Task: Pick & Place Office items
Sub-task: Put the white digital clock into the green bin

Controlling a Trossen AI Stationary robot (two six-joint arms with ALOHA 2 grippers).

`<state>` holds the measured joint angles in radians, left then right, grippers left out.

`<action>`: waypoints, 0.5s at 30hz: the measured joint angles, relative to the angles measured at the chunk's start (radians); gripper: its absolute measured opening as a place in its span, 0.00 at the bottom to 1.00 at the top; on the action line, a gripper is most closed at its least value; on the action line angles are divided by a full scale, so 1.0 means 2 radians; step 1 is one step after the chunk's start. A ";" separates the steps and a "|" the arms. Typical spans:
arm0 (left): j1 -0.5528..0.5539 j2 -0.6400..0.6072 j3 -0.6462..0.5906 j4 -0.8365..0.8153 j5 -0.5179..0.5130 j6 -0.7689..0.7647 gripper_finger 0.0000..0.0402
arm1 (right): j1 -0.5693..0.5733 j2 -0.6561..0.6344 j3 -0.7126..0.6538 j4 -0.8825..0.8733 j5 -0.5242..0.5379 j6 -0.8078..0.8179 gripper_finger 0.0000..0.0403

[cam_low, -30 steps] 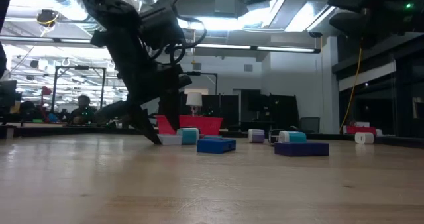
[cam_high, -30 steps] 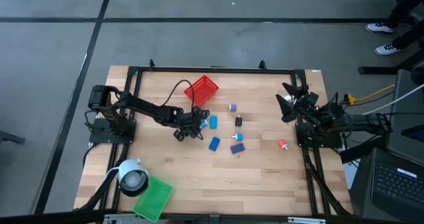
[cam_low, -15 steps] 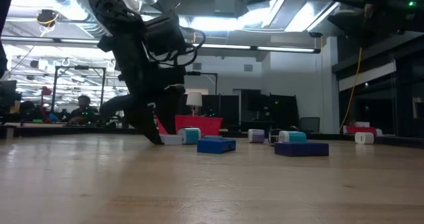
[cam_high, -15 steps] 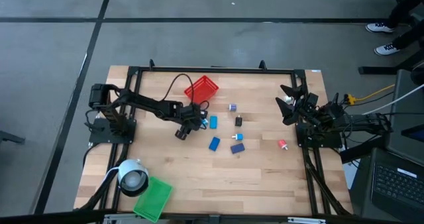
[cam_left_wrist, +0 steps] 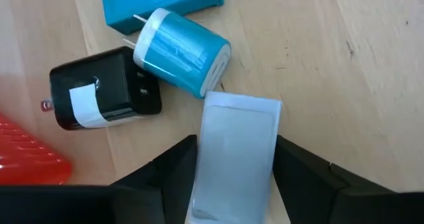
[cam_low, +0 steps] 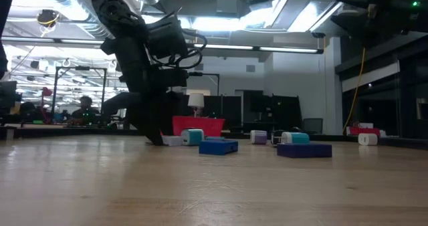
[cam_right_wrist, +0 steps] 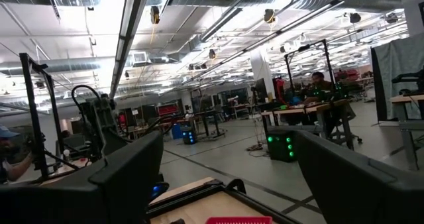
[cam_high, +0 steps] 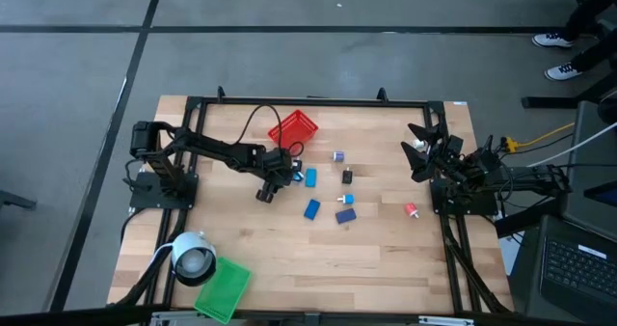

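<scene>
I'm seeing my left gripper [cam_left_wrist: 233, 184] straddling a pale grey block [cam_left_wrist: 235, 154] – fingers on both sides, still narrowing, not clearly gripping. Just past it at twelve o'clock are lying a blue plug [cam_left_wrist: 182, 52] and black plug [cam_left_wrist: 103, 88]. My right gripper [cam_high: 421, 150] is waiting wide open – table's three o'clock edge.

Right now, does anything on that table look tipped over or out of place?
Yes: the red mesh basket stands upright near the table's far edge, but the office items lie scattered loose on the wood beside it.
</scene>
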<state>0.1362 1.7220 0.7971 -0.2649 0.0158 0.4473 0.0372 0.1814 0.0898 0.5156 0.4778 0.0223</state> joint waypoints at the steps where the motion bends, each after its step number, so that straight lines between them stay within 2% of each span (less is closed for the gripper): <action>1: -0.001 0.000 0.000 0.000 0.000 0.000 0.45 | 0.000 0.000 0.000 0.000 0.000 0.000 0.86; 7: -0.002 -0.003 -0.003 0.012 -0.002 -0.025 0.38 | 0.000 0.000 0.000 0.000 0.000 0.000 0.86; 15: -0.004 -0.062 -0.009 0.032 0.077 -0.034 0.38 | 0.000 0.000 0.000 0.000 0.000 0.000 0.86</action>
<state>0.1287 1.5985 0.7787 -0.2008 0.1691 0.3792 0.0371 0.1814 0.0898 0.5156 0.4778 0.0219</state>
